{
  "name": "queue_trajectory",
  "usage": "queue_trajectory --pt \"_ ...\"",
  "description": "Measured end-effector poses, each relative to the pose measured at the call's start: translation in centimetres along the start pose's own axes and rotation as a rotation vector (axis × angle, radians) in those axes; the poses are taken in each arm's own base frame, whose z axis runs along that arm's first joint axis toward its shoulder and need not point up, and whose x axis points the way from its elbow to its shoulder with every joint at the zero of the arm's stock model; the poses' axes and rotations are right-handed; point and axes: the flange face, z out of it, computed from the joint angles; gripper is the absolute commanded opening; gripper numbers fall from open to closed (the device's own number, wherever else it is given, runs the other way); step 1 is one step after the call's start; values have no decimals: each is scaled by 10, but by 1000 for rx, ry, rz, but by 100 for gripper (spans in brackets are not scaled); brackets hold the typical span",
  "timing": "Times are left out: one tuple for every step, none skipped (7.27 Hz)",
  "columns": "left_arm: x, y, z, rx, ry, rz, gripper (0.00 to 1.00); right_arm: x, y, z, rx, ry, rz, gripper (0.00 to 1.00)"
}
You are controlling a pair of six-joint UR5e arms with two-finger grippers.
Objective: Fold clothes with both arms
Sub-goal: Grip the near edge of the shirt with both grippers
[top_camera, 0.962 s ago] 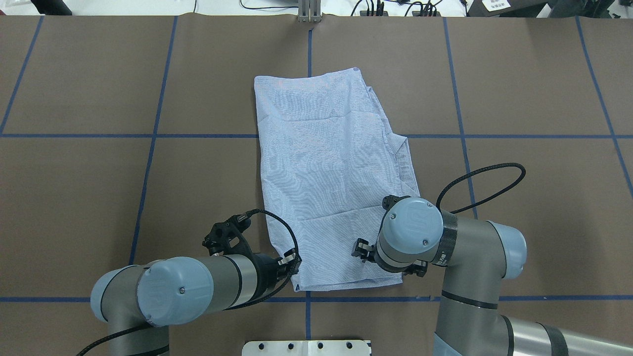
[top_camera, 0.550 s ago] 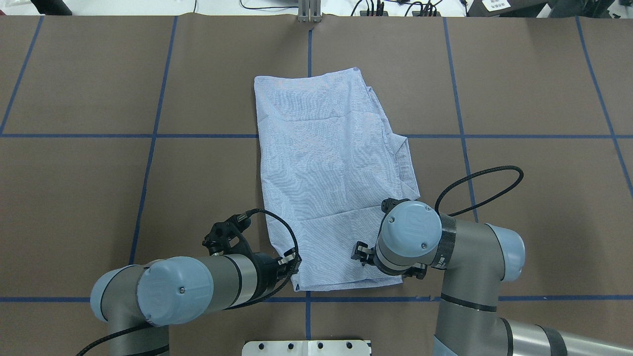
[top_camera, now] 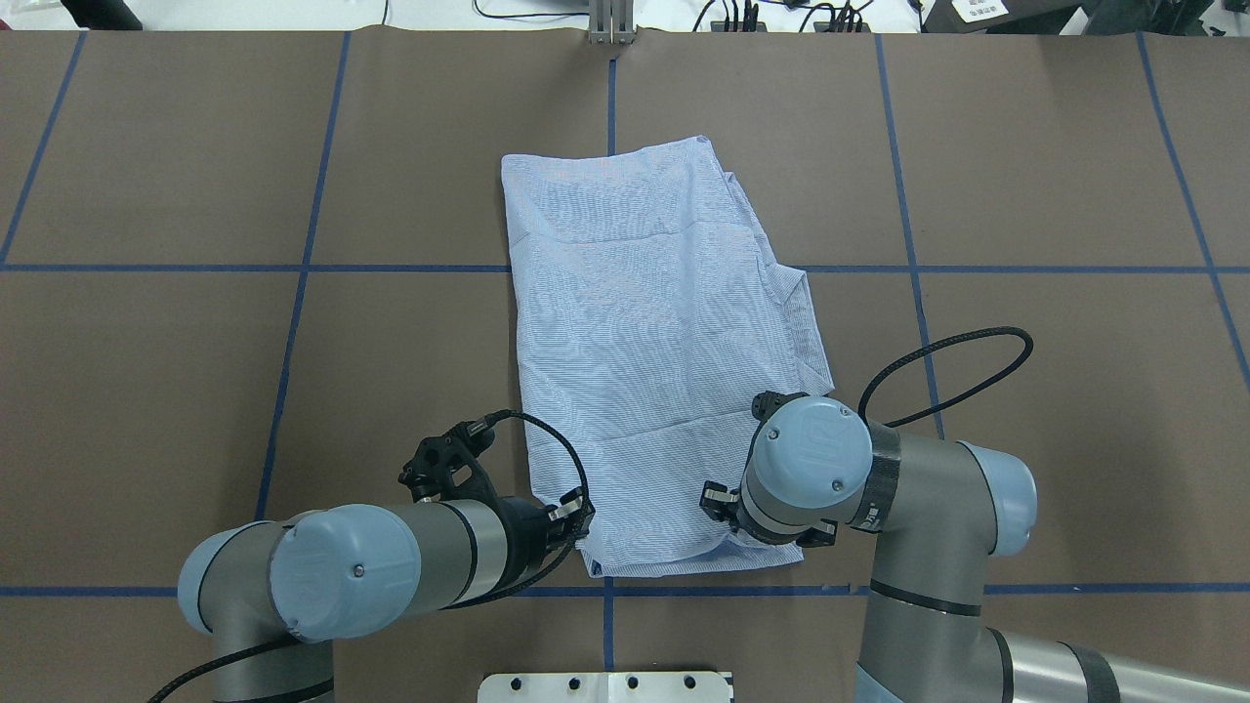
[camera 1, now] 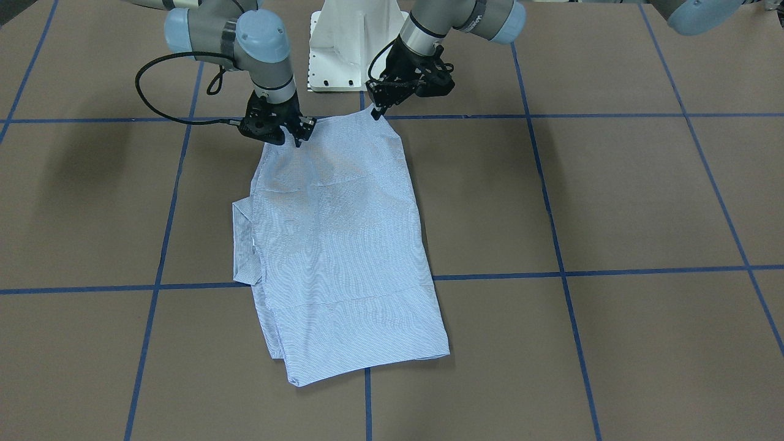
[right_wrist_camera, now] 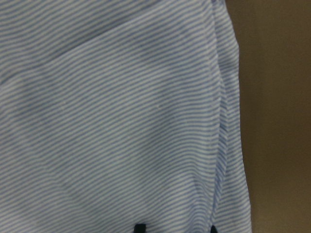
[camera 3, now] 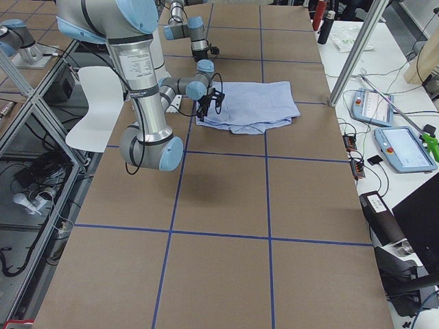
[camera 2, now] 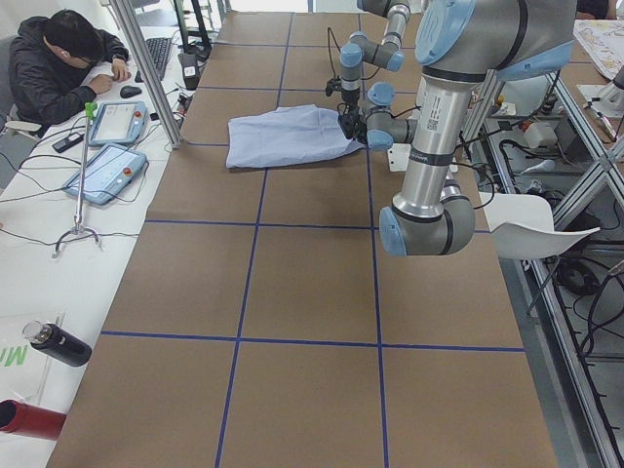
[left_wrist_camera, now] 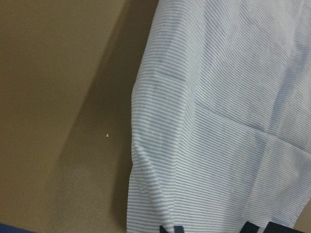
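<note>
Two grippers are down at the near hem of the shirt (top_camera: 645, 361), one on each corner. From my overhead view the shirt lies flat on the brown table (top_camera: 195, 391) near its middle, folded into a long panel that runs from 12 o'clock to 6 o'clock. A narrow striped flap sticks out along its edge at about 3 o'clock.

The left gripper (top_camera: 578, 522) sits at the shirt's 7 o'clock corner. In the front-facing view its fingers come to a point on that corner, pinching the cloth. The right gripper (camera 1: 298, 139) is at the 5 o'clock corner, largely hidden under its own wrist from above. From the front it is still closing on the hem, and the fabric puckers around it.

Both wrist cameras show striped cloth, with dark fingertips (left_wrist_camera: 170, 228) at the bottom edge and fabric between them.

Blue tape lines (top_camera: 293, 293) cross the table under the shirt.
</note>
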Motion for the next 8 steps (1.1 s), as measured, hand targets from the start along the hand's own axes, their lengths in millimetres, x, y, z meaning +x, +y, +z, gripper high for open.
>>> queue_trajectory --pt "0 0 0 0 0 0 0 0 0 0 1 -1 0 2" --pt "0 -1 0 1 0 0 0 -1 0 0 3 -2 1 0" --pt "0 -1 0 1 1 -1 0 -1 1 0 4 -3 2 0" --pt "1 -1 -1 2 2 -1 0 -3 1 -2 6 -9 17 0" --pt "2 -2 -2 2 5 -1 0 -4 2 -4 9 -17 45 0" --pt "4 -2 -5 1 12 -2 0 -6 2 -6 9 -25 64 0" --pt "6 -3 -9 0 19 -2 0 -8 3 -9 7 -32 69 0" --pt "7 -3 -11 -1 23 -1 0 -9 4 -14 1 -41 66 0"
